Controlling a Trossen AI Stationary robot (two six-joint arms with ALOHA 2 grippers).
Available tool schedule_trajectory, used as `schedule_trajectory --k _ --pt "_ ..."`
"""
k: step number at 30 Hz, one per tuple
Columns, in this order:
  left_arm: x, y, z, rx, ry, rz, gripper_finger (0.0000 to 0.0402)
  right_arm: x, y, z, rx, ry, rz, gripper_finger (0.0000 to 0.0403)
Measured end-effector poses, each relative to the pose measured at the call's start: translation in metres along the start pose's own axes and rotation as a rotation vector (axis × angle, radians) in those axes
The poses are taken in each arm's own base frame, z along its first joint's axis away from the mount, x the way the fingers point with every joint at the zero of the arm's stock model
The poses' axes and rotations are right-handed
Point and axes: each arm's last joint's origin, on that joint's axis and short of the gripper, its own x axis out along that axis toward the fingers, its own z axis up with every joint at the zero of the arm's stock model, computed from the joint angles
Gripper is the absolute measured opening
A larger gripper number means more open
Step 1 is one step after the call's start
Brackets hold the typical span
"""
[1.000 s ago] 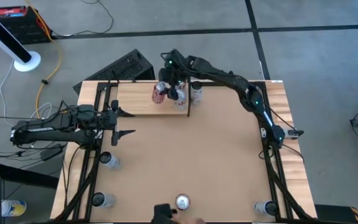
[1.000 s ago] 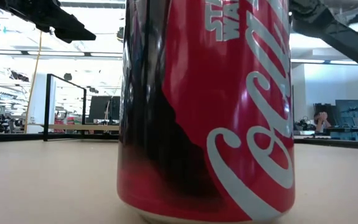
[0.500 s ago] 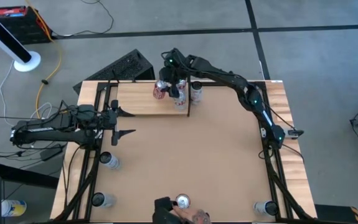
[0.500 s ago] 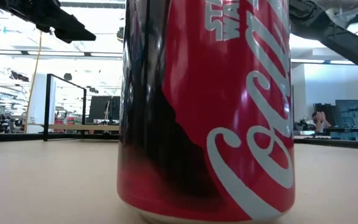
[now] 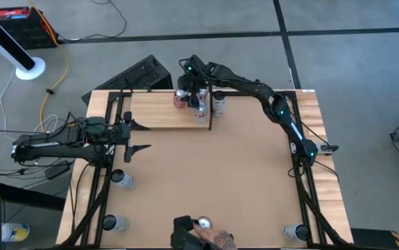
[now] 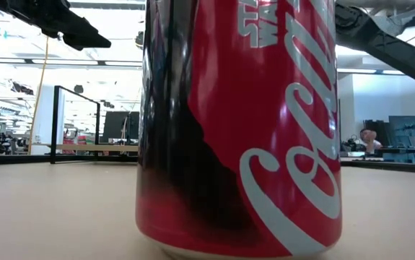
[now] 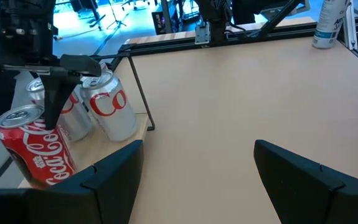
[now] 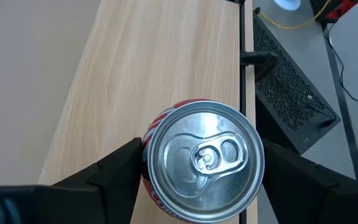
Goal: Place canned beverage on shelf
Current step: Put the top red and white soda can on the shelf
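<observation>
A red cola can (image 8: 200,163) is over the far right part of the pale wood shelf (image 5: 156,111), next to two other cans (image 5: 200,108) (image 5: 218,103) beside the shelf's black upright end piece (image 5: 209,117). My right gripper (image 5: 183,94) is above the red can, shut on it. The can also shows in the left wrist view (image 7: 34,148). Whether its base touches the shelf I cannot tell. My left gripper (image 5: 142,136) is open and empty at the table's left side, level with the shelf's near edge. My right gripper holds the red can by its upper wall just under the rim (image 8: 146,155), pinched between the two fingers, one on each side. The fingers (image 8: 119,167) come from above, pointing down. The can stands about upright over the shelf board.
A person's hand (image 5: 202,237) is on a red cola can at the table's near edge; that can fills the low view (image 6: 239,130). Silver cans stand near left (image 5: 123,179) (image 5: 110,222) and near right (image 5: 296,231). Black frame rails run along both table sides.
My right gripper has gone a little toward the table's far edge with the red can, which was tipped and now stands more upright. A person's hand has reached in over the near edge onto the can there.
</observation>
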Motion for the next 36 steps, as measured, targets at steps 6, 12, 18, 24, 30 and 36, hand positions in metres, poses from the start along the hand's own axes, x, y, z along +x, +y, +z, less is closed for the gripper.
schedule_trajectory --k 6,12,18,24,30,36 --pt "0.000 0.000 0.000 0.000 0.000 0.000 0.0288 0.000 0.000 0.000 0.001 0.002 -0.001 0.0371" --pt "0.000 0.000 0.000 0.000 0.000 0.000 0.0288 0.000 0.002 0.003 -0.008 0.013 -0.034 0.0393" --pt "0.000 0.000 0.000 0.000 0.000 0.000 0.0288 -0.011 0.003 0.011 -0.014 0.001 -0.048 0.0390" --pt "0.000 0.000 0.000 0.005 0.002 0.014 0.0288 -0.037 0.013 0.031 -0.016 -0.036 -0.060 0.0390" --pt "0.016 0.008 -0.003 0.017 0.037 0.271 0.0288 -0.103 0.037 0.053 0.033 -0.006 -0.019 0.0390" --pt "0.054 0.031 0.000 0.045 0.049 0.349 0.0288 -0.194 0.065 0.058 0.184 0.058 0.028 0.0390"
